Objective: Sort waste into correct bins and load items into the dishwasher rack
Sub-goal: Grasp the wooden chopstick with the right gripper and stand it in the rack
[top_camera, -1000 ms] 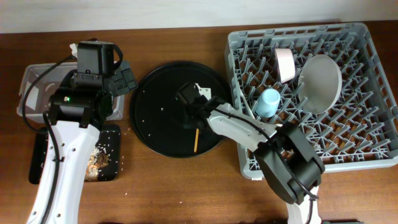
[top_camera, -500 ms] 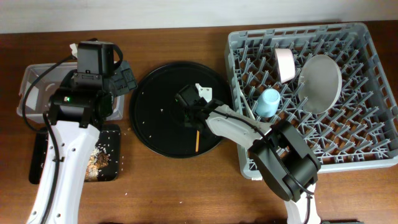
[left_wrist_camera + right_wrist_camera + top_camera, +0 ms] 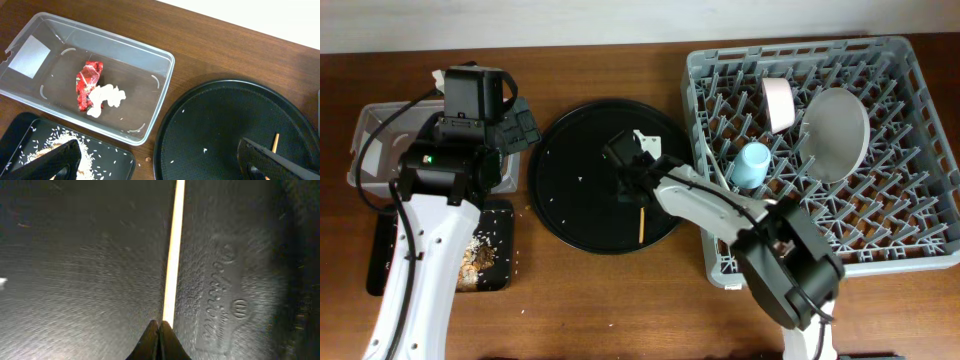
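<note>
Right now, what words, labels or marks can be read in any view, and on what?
The embossed script on the round tray, beside the chopstick: too blurred to read.
The ringed emblem under it: unreadable.
The white label on the tub: blank.
No other text.

**Right jaws closing beside the chopstick**

The right gripper (image 3: pixel 160 327) is finishing its close, its fingers drawing together until they meet beside the near end of the chopstick (image 3: pixel 641 224). As they do, the chopstick is sliding slightly toward the rack side of the round black tray (image 3: pixel 570 205). The right arm (image 3: pixel 720 210) is swinging its elbow back outward after a brief lean inward.
</note>
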Tool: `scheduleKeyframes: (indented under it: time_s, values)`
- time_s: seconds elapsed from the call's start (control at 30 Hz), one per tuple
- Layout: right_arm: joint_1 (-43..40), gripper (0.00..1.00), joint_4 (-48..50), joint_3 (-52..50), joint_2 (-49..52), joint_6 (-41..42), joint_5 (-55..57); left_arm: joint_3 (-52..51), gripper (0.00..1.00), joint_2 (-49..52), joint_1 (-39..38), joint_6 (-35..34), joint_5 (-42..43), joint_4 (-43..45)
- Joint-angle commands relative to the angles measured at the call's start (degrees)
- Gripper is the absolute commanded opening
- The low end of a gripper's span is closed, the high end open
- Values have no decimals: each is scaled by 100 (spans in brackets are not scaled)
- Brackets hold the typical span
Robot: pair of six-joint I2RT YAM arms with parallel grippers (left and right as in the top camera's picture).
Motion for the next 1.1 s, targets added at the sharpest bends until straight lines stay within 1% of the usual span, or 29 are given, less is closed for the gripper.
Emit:
scheduleKeyframes:
  time_s: [0.0, 0.03, 0.07, 0.1, 0.17, 0.2, 0.4, 0.57, 0.6, 0.63, 0.67, 0.7, 0.73, 0.77, 0.9, 1.0, 1.07]
  values:
    - [-2, 4, -155, 131, -1097, -398, -13, 31, 99, -96, 20, -52, -61, 7]
    - [0, 4, -221, 131, -1259, -398, -11, 31, 99, -96, 20, -52, -61, 7]
    - [0, 8, -225, 131, -1283, -398, 4, 31, 99, -96, 20, -52, -61, 7]
    - [0, 32, -225, 129, -1204, -398, 101, 31, 99, -96, 20, -52, -61, 7]
    - [-11, 64, -197, 125, -883, -393, 452, 31, 99, -96, 20, -52, -61, 7]
    - [-11, 66, -157, 125, -697, -393, 457, 31, 99, -96, 20, -52, -61, 7]
    - [-118, 65, -46, 125, 122, -391, 404, 31, 99, -96, 20, -52, -61, 7]
    - [-114, 64, 26, 103, 614, -260, -22, 31, 99, -96, 20, -52, -61, 7]
    - [-114, 58, 42, 103, 656, -260, -162, 31, 99, -96, 20, -52, -61, 7]
    - [-114, 47, 35, 96, 660, -262, -173, 31, 99, -96, 20, -52, -61, 7]
    - [-114, 33, 17, 96, 660, -262, -173, 31, 99, -96, 20, -52, -61, 7]
    - [-111, 14, -26, 96, 660, -262, -173, 31, 99, -96, 20, -52, -61, 7]
    - [-114, 7, -28, 96, 660, -262, -181, 31, 99, -96, 20, -52, -61, 7]
    - [-114, 4, -28, 96, 660, -262, -195, 31, 99, -96, 20, -52, -61, 7]
    - [-120, 4, 42, 203, 575, -267, -195, 31, 99, -96, 20, -52, -61, 7]
    - [-120, 4, -136, 621, 76, -378, -236, 31, 99, -96, 20, -52, -61, 7]
    - [-151, 4, -496, 750, -470, -435, -238, 31, 99, -96, 20, -52, -61, 7]
